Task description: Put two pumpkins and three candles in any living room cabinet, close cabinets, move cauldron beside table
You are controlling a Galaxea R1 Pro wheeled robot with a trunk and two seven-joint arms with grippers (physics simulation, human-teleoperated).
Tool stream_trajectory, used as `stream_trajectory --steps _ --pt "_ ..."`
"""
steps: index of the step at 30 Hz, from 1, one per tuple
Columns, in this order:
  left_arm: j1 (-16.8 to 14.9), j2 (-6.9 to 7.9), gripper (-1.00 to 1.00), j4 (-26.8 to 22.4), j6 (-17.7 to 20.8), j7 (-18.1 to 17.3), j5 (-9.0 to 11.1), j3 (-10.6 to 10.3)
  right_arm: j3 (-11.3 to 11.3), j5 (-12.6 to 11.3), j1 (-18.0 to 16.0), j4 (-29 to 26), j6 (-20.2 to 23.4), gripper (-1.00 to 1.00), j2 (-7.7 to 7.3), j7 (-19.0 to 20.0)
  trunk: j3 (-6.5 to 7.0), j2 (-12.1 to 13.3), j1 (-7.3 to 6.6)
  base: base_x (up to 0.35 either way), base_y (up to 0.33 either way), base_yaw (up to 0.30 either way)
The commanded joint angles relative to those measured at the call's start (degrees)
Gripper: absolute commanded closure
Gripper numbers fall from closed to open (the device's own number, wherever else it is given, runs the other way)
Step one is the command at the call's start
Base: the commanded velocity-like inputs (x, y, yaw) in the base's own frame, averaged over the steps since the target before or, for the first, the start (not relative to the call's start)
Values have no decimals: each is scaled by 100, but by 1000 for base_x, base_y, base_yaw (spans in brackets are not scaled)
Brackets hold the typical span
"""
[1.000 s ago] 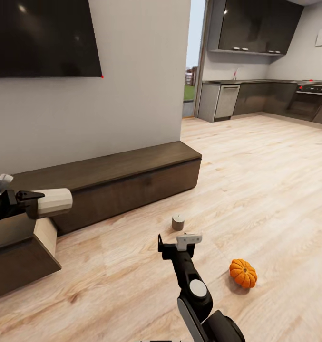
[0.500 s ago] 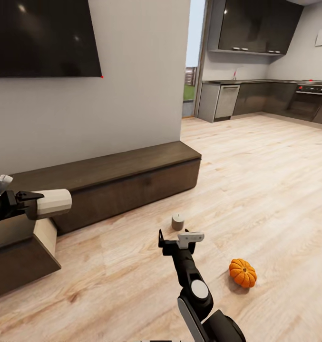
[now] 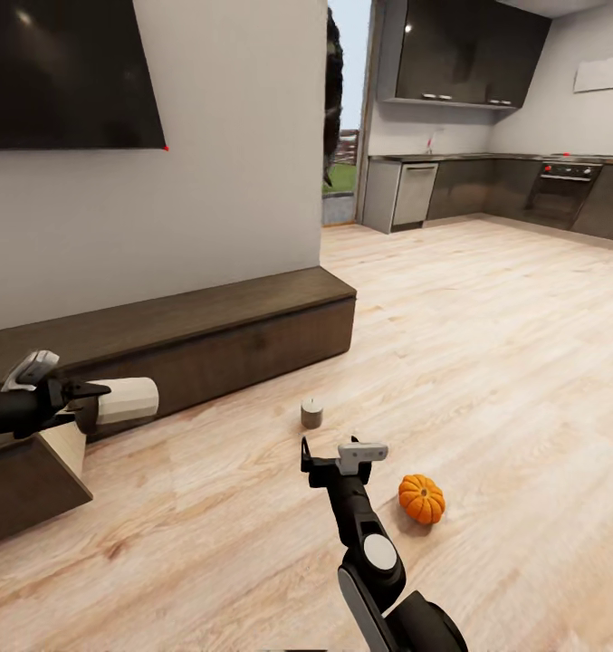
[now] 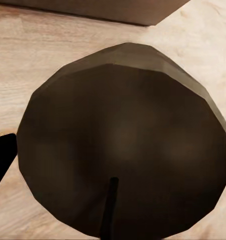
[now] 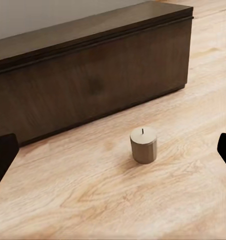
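In the head view my left gripper (image 3: 81, 403) is shut on a cream candle (image 3: 127, 401), held sideways over the open drawer (image 3: 34, 471) at the left end of the long dark cabinet (image 3: 197, 349). The left wrist view shows that candle's (image 4: 123, 150) wick end close up, between dark fingertips (image 4: 2, 160). A second candle (image 3: 312, 414) stands upright on the floor in front of the cabinet. My right gripper (image 3: 335, 453) hovers just short of it, open, and the candle (image 5: 143, 144) sits ahead between the wide-spread fingertips (image 5: 3, 155). An orange pumpkin (image 3: 421, 499) lies on the floor right of that gripper.
A black TV (image 3: 62, 72) hangs on the wall above the cabinet. Past the wall's corner there is a doorway (image 3: 342, 136) and a dark kitchen (image 3: 487, 181) at the back right. Light plank floor (image 3: 505, 362) stretches to the right.
The whole picture has shifted left, so the camera has moved. In the view my left gripper and its candle sit slightly further right and lower. The right arm holds its pose.
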Motion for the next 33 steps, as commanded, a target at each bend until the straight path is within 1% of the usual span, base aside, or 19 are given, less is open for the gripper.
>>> stream_trajectory --steps 1,4,6,8,10,11,12,14,15,17,18,19,21,22,24,25,27,29,33 --pt "-12 -55 100 -2 -2 58 33 -14 11 -36 -5 -8 23 -100 -1 -40 -5 -3 -2 -20 -57 -1" --pt "-12 -147 100 1 0 57 -23 -28 11 -36 -5 -7 23 -100 1 -39 -5 -3 -2 -11 -31 -1" --pt "-12 -184 100 2 -2 61 -132 -103 11 -36 -5 -7 23 -100 3 -41 -5 -3 -2 -3 -8 0" --pt "-12 -222 100 3 -8 70 -279 -211 11 -36 -5 -10 23 -100 4 -46 -5 -3 -2 -1 -4 0" --pt "-12 -302 100 3 -20 77 -518 -295 11 -32 -5 -13 23 -100 4 -49 -5 -3 -2 -1 -2 0" --pt "-12 -393 100 3 -27 93 -738 -328 13 -30 -5 -16 23 -100 4 -51 -5 -3 -2 0 -1 0" --pt "-12 -601 100 3 -34 152 -1160 -357 17 -33 -5 -20 23 -100 6 -53 -5 -3 -2 0 0 0" --pt "-12 -968 100 3 -39 260 -1835 -364 19 -42 -5 -70 27 -100 16 -62 -5 -3 -2 0 0 0" --pt "-12 -1058 100 5 -40 282 -2009 -363 19 -45 -5 -96 28 -100 19 -64 -5 -3 -2 0 0 0" --pt "-12 -1376 100 11 -42 346 -2647 -361 20 -55 -5 -216 34 -100 24 -69 -5 -3 -2 0 0 0" --pt "-12 -1447 100 14 -42 356 -2786 -359 20 -57 -5 -238 35 -100 24 -70 -5 -3 -2 0 0 0" --pt "-12 -1697 100 25 -68 386 -3257 -354 17 -60 -5 -288 35 -100 20 -69 -5 -3 -2 0 0 0" --pt "-12 -1913 100 34 -130 438 -3636 -352 26 -62 -5 -309 31 -100 18 -63 -5 -3 -2 0 0 0" --pt "-12 -1960 100 35 -146 469 -3718 -352 29 -62 -5 -312 29 -100 18 -63 -5 -3 -2 0 0 0" --pt "-12 -2139 100 44 -202 708 -3962 -352 42 -62 -5 -322 27 -100 12 -59 -5 -3 -2 0 0 0" --pt "-12 -2429 100 121 -344 1266 -4092 -351 45 -62 -5 -321 27 -100 6 -56 -5 -3 -2 0 0 0" --pt "-12 -2647 100 181 -488 1565 -4137 -351 46 -62 -5 -316 30 -100 2 -56 -5 -3 -2 0 0 0" --pt "-10 -2764 100 202 -583 1704 -4149 -355 46 -62 -5 -311 27 -100 -1 -56 -5 -3 -2 0 0 0" --pt "-5 -2881 100 221 -755 1792 -4146 -379 47 -64 -5 -290 30 -100 2 -49 -5 -3 -2 0 0 0"
